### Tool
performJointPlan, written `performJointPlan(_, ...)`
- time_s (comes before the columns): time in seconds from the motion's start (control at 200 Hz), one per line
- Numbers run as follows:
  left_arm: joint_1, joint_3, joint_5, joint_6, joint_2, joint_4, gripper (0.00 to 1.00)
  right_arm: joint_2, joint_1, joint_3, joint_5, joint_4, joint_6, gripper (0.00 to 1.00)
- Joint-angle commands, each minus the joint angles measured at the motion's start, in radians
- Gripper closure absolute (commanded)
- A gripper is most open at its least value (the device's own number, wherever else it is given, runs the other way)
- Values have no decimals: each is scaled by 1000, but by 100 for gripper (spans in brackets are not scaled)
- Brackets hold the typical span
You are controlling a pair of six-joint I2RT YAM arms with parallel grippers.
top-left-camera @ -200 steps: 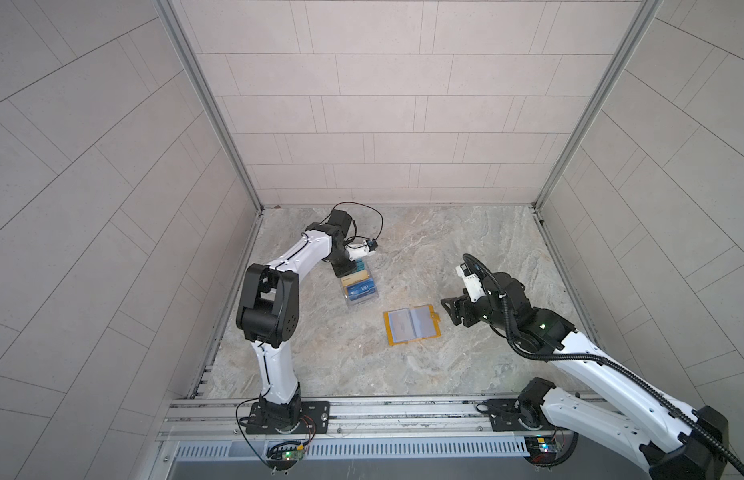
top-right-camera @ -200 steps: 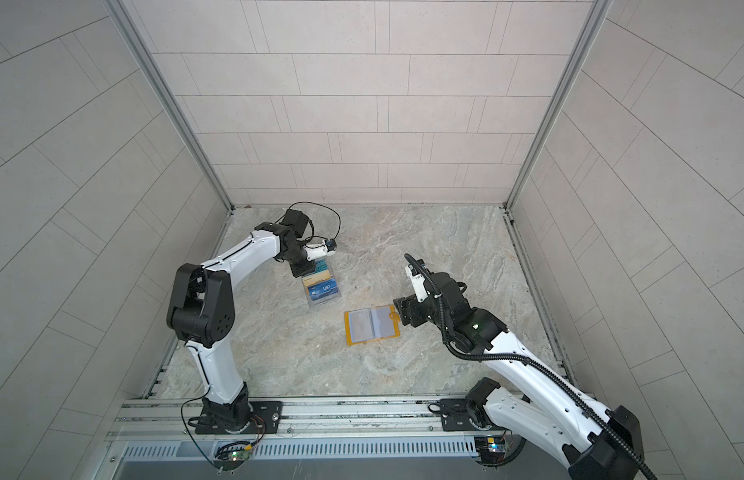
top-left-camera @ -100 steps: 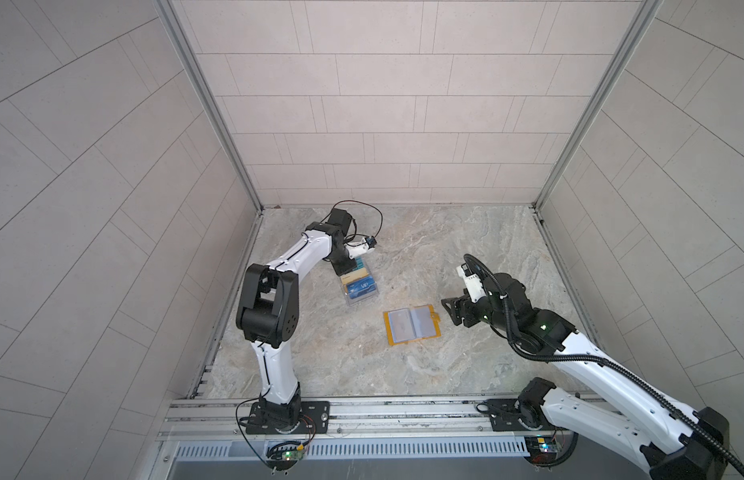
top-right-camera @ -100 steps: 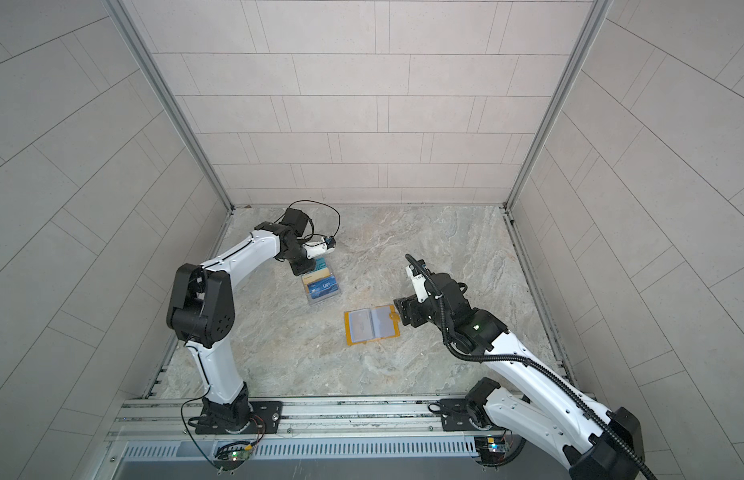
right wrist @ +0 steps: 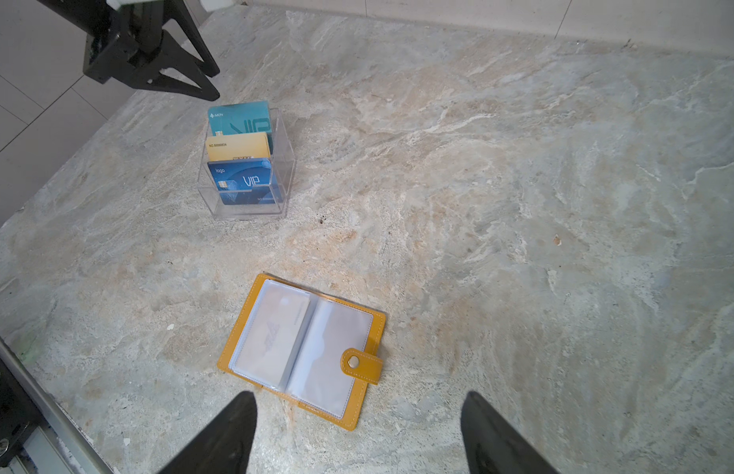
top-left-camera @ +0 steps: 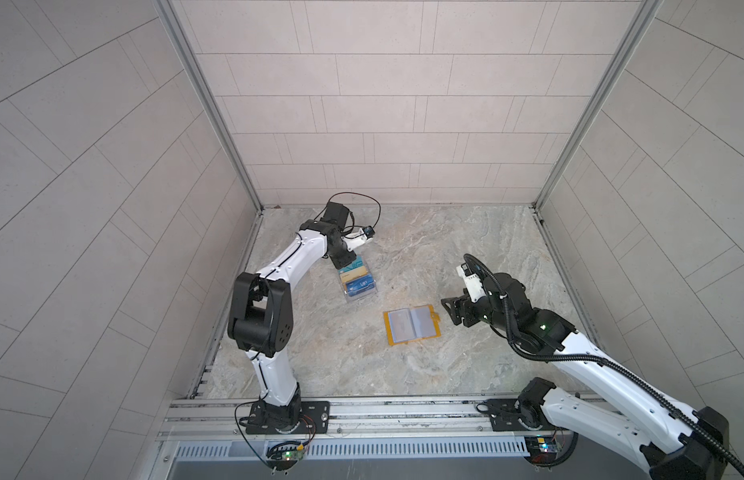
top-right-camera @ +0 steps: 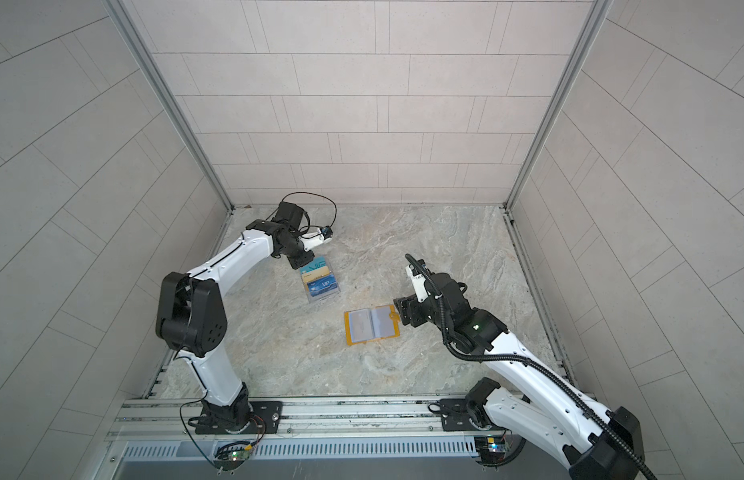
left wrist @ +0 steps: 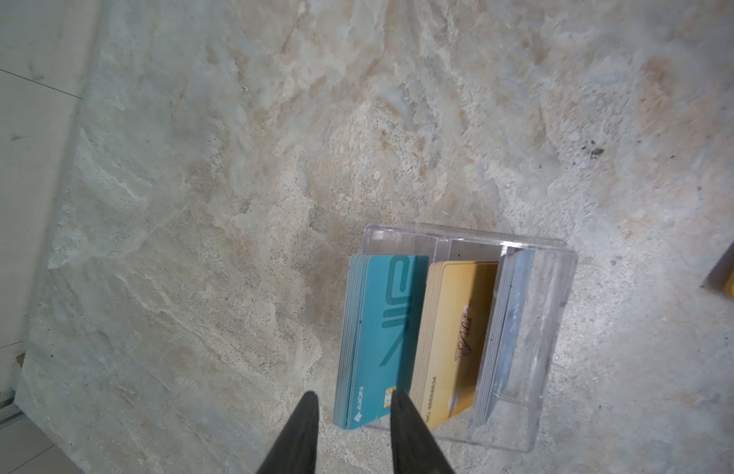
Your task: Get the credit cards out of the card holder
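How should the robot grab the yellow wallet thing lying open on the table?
Probably by the snap tab. The card holder lies open and flat on the table, so its covers give little to pinch, but the tab sticks out past the edge nearest the right gripper, whose jaws stand wide open. Come in low from that side and close across the tab.

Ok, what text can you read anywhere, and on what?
"AION": teal card.
"VIP": same card.
"NO." then blurred digits: gold card.
"logo": blue card.
"VIP": same card.
Its number line: too small.
Script on sleeved card in card holder: unreadable.
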Motion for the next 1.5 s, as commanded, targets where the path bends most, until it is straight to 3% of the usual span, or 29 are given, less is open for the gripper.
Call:
performJointPlan(0.0,5,-5,-66,-66,-73,72,60,3,-4,-11,15,9,15,19)
performJointPlan(0.07,5,-42,-123,-117,-121,143,58,12,-4,-12,18,10,16,19)
performJointPlan(0.34,-53,-216,-157,-374,-341,280,55,76,8,-6,-62,14,14,20)
performJointPlan(0.736,-115,-744,20,-889,-725,644,44,178,59,8,-57,-1,-10,21)
performJointPlan(1.136,-145,-968,6,-1043,-918,703,26,353,224,79,25,30,13,23)
performJointPlan(1.497,-145,-990,-13,-1069,-994,631,23,565,327,134,65,128,34,33)
